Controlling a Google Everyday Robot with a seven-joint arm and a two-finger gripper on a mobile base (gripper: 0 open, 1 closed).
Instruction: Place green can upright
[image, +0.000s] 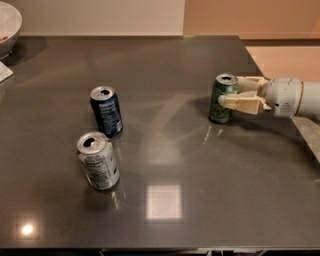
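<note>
Green can (221, 100): upright on the right part of the tabletop (165, 150), silver end up.
Gripper (231, 92): reaches in from the right edge, level with the can's middle.
Jaws: open around the green can, one in front, one behind.
Dark blue can (106, 111): upright, left of centre, well apart.
Silver-white can (98, 160): upright, near the blue one, closer to the camera.
Bowl (9, 25): far left corner.

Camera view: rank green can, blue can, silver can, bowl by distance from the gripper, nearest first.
The gripper is at the right of the table.
1. green can: right side, between the open jaws.
2. blue can: left of centre.
3. silver can: front left.
4. bowl: far left corner.
</note>
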